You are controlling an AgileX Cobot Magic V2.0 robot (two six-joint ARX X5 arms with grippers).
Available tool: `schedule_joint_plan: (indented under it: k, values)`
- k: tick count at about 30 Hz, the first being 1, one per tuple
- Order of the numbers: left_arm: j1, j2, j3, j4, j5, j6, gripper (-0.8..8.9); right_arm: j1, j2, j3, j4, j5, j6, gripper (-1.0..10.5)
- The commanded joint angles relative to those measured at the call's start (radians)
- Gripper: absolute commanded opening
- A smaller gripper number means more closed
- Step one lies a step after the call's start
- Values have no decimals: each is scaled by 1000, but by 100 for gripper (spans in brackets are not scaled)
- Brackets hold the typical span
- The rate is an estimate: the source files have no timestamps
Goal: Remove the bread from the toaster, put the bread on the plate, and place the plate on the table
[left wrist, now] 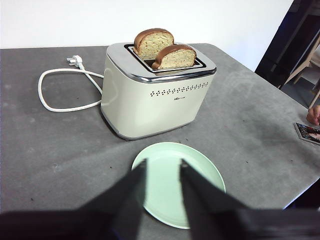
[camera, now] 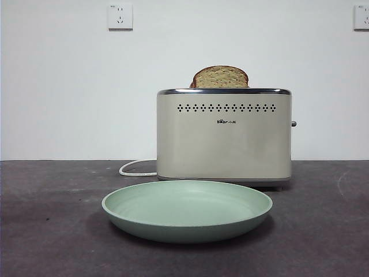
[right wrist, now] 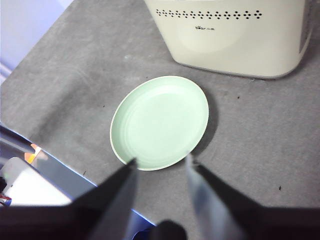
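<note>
Two slices of bread (left wrist: 153, 43) stand upright in the toaster (left wrist: 150, 95) slots, only crusted tops showing; they look light, soft and crumbly, so the best hold is likely a gentle pinch across the flat faces of the near slice's exposed top. Both tools hover released and empty, left tool (left wrist: 163, 165) and right tool (right wrist: 161, 162) each high up and short of the plate (camera: 187, 210), which sits on the worktop (camera: 46, 231) just before the toaster. Front view shows one slice only, lower halves hidden.
</note>
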Motion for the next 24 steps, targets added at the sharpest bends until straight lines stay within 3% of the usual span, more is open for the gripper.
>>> schedule_joint_plan:
  k: [1,10,15,24]
  values:
    - [2,1,4,6,24,-2,503,2,0,2,2,-4,-7,534]
    - [1,58,6,100,84,4,503,2,0,2,2,-4,-7,534]
    - [-14,165,7,249,137,3,503,2,7,2,2,-4,-7,534]
    - [-151,470,63,558,102,8,503,2,46,2,1,-4,-6,534]
